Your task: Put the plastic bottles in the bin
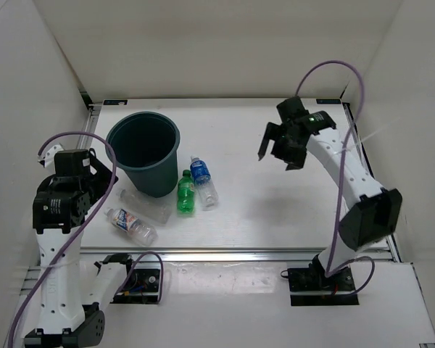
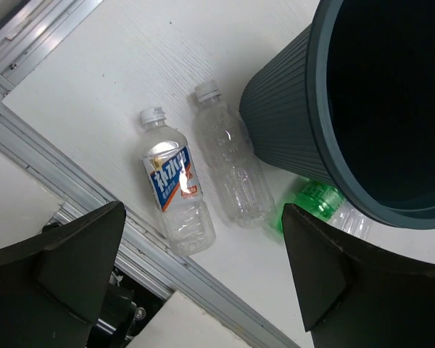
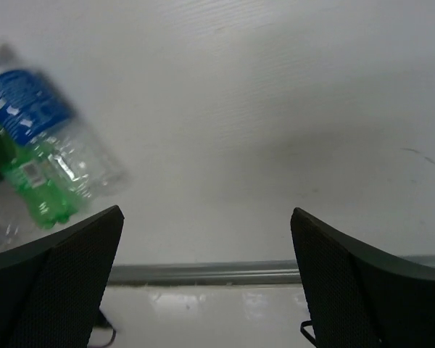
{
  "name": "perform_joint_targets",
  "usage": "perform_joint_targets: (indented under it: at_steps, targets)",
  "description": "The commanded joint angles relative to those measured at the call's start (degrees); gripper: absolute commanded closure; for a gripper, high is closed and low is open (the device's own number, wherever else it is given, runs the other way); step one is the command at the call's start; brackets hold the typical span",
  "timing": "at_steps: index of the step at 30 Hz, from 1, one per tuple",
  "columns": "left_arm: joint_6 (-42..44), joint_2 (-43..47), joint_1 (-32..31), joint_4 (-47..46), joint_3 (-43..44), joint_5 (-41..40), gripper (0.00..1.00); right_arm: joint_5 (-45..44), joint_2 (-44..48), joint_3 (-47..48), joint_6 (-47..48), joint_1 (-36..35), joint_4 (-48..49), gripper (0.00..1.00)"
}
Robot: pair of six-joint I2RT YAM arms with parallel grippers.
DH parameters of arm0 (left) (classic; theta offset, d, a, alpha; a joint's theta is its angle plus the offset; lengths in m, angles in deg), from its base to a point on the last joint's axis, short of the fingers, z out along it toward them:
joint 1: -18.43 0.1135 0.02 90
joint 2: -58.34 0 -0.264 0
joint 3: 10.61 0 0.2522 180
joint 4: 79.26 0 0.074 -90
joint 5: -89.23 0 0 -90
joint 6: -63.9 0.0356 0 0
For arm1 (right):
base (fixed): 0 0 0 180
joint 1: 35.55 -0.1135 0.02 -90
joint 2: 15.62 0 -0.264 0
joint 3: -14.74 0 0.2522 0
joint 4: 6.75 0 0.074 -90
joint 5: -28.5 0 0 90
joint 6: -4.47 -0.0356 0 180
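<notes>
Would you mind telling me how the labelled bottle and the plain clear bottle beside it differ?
The labelled bottle wears a white, red and blue wrap; the plain clear bottle is bare. The plain one lies nearer the bin, the labelled one nearer the edge of the table. Both are clear, white-capped and lying on their sides.
</notes>
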Motion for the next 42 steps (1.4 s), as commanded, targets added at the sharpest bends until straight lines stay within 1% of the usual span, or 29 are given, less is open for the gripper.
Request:
perform_joint_targets:
  at_steps: [1,3,4,6,8,11,16,19,23,28,32,33,34,36,38,39,41,42]
  targets:
    - [0.0,-0.1,-2.3,1.9,1.2,-4.4,0.0,17.0,-8.0,5.8,5.8,-0.9,3.7,0.0]
    - [0.0,-0.1,-3.0,1.9,0.2,-4.4,0.0,19.5,-13.5,11.5,8.9,-2.3,3.7,0.0]
    - [0.6,-0.1,-3.0,2.5,-0.6,-4.4,0.0,19.5,-14.6,12.6,10.1,-3.1,4.7,0.0]
    - [1.3,-0.1,-4.4,2.5,-1.8,-4.4,0.0,21.2,-16.1,12.6,12.0,-5.4,8.5,0.0]
    - [2.6,-0.1,-5.1,2.5,-2.5,-4.4,0.0,24.2,-18.1,12.6,12.9,-5.9,12.4,0.0]
    - [3.2,0.5,-6.2,2.5,-2.5,-4.4,0.0,27.9,-26.4,17.8,12.9,-5.9,11.8,0.0]
    - [3.2,0.5,-6.2,2.5,-1.7,-4.4,0.0,30.9,-33.4,22.3,13.5,-5.9,13.0,0.0]
    - [3.7,0.5,-6.2,3.1,-3.1,-3.2,0.0,33.6,-37.7,26.1,13.5,-5.9,13.5,0.0]
    - [3.7,-0.1,-6.2,3.6,-3.2,-2.7,0.0,39.5,-42.2,26.8,12.8,-7.3,15.7,0.0]
    - [3.7,-0.1,-6.2,4.1,-3.2,-2.1,0.0,42.1,-45.5,27.4,11.7,-10.7,18.4,0.0]
    - [3.7,0.4,-6.2,4.1,-2.5,-1.6,0.0,45.3,-48.0,26.9,10.6,-11.9,20.6,0.0]
    - [3.7,0.4,-6.2,4.1,-2.0,-1.6,0.0,45.3,-48.0,26.9,10.6,-12.0,20.6,0.01]
    - [4.2,0.4,-6.2,4.1,-2.0,-1.6,0.0,45.3,-48.6,25.8,10.6,-12.0,20.6,0.07]
    - [4.2,0.4,-6.2,4.1,-1.4,-1.6,0.0,46.1,-49.2,25.1,10.6,-12.0,20.6,0.13]
    - [4.8,0.4,-6.2,4.1,-1.4,-1.6,0.0,46.1,-49.2,23.2,10.6,-12.0,20.6,0.25]
    - [4.8,0.4,-6.2,4.1,-1.4,-1.6,0.0,44.9,-48.1,22.3,10.6,-11.4,20.6,0.32]
    - [4.8,0.4,-6.2,4.1,-1.4,-2.3,0.0,43.2,-43.9,19.5,11.1,-10.7,20.6,0.37]
    - [4.8,0.4,-6.2,4.1,-0.9,-2.8,0.0,42.1,-41.8,16.3,11.1,-9.9,20.6,0.4]
